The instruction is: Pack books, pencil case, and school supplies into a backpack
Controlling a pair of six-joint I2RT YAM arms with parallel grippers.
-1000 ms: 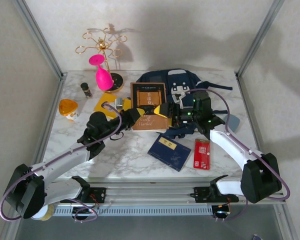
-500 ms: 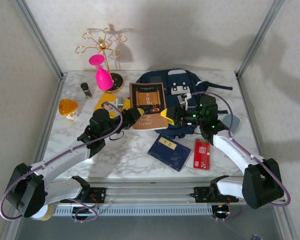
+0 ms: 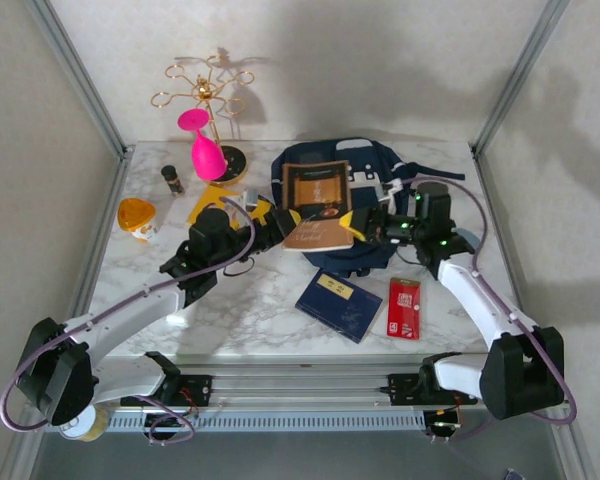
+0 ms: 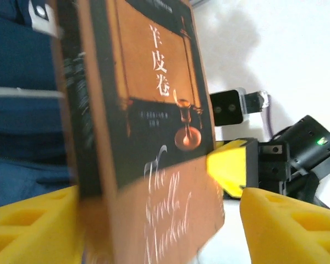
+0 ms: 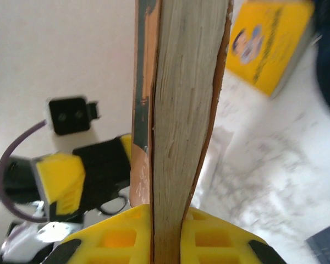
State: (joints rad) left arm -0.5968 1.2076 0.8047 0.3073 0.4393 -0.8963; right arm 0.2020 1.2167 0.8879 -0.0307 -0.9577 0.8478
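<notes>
The brown-and-black book [image 3: 318,200] is held up off the table [image 3: 240,300], tilted, above the near part of the backpack [image 3: 390,160], with the arms at its opposite sides, low down. The right tool [image 5: 168,225] is clamped on it: in the right wrist view the yellow pads press both covers, and the pale page block rises straight up from between them. The left tool [image 3: 273,218] stands wide. In the left wrist view the book's spine side lies against one yellow finger [image 4: 27,225], while the other finger [image 4: 297,225] stands off from the cover with a clear gap, so this tool is not gripping. The backpack lies flat at the far middle of the table, front pockets and pale patches facing up. From above I cannot tell whether its mouth is open or what it holds; the lifted book is over it, not inside. The navy book [image 3: 338,305] lies flat on the marble near the front edge, and the red packet [image 3: 404,307] lies just to its right, apart from it. The yellow book [image 5: 269,47] rests on the table left of the backpack, behind the left arm.
</notes>
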